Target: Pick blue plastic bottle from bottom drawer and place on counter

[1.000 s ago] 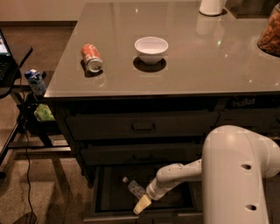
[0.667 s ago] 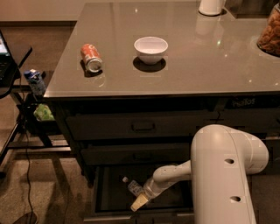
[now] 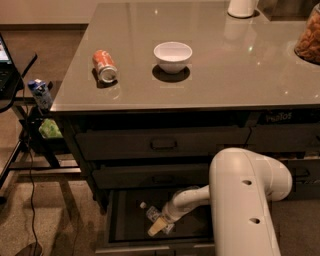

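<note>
The bottom drawer [image 3: 125,222] stands pulled open under the left stack. The blue plastic bottle [image 3: 151,213], small and clear with a white cap, lies on the drawer's dark floor near the middle. My gripper [image 3: 157,226] is down inside the drawer, right at the bottle's near end and overlapping it; its pale tip points to the front left. The white arm [image 3: 240,200] reaches in from the right and hides the drawer's right part. The glossy grey-beige counter [image 3: 240,70] spreads above.
On the counter lie an orange-red soda can [image 3: 104,65] on its side and a white bowl [image 3: 172,56]; a white vessel [image 3: 242,7] and a snack jar [image 3: 308,40] stand at the back right. A black side table [image 3: 15,85] holds a blue-topped bottle [image 3: 40,93] at the left.
The arm's big white link has swung left. The gripper has edged slightly down and left, closer onto the bottle. The bottle has not visibly moved.
</note>
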Tool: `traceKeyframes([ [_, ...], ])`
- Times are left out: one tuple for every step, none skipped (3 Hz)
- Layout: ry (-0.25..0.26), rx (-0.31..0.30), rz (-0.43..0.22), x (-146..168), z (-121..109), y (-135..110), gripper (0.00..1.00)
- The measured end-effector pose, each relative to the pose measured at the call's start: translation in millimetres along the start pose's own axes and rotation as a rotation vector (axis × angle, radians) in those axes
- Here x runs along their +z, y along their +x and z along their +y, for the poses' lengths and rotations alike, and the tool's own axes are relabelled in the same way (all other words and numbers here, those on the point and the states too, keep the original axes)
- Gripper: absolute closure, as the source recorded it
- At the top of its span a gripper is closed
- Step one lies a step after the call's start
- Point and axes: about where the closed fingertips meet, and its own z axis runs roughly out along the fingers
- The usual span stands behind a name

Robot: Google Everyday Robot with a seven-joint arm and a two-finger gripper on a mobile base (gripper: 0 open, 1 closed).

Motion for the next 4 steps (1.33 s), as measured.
traceKeyframes([
  [-0.002, 0.007, -0.01, 15.0, -10.4, -3.3, 0.0],
  [-0.011, 0.027, -0.009, 33.1, -22.2, -0.7, 0.0],
  [-0.027, 0.067, 0.01, 61.2, -35.8, 13.5, 0.0],
  [-0.027, 0.068, 0.01, 61.9, -36.2, 13.6, 0.0],
])
